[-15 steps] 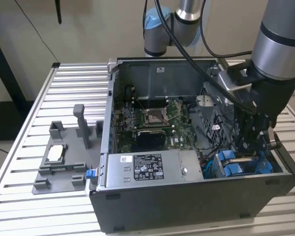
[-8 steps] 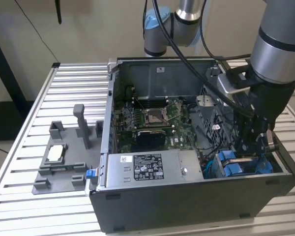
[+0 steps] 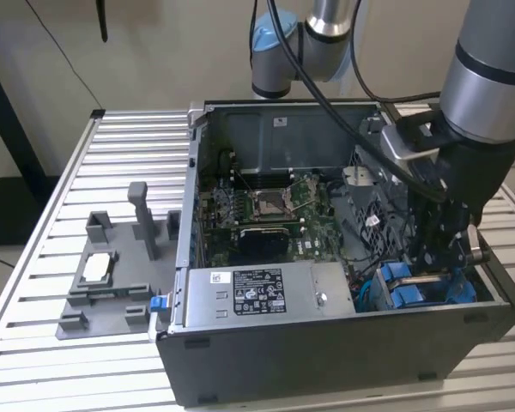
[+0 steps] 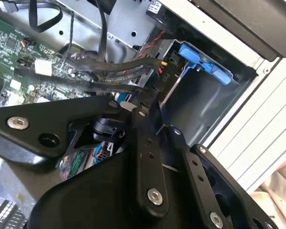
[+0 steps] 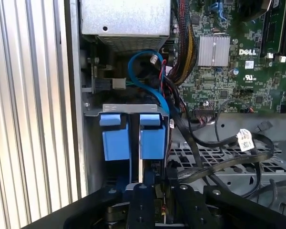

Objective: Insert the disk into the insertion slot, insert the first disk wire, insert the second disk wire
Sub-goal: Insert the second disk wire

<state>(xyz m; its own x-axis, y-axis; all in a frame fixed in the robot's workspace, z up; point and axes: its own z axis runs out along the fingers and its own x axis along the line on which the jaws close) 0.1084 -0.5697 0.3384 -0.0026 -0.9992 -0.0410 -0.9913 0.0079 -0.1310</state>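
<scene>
Pincer (image 5: 152,191) tips hidden among cables

Black cables (image 5: 205,143) crowding the insertion slot (image 5: 133,143)

Wrist views close above drive cage (image 5: 128,143)
</scene>
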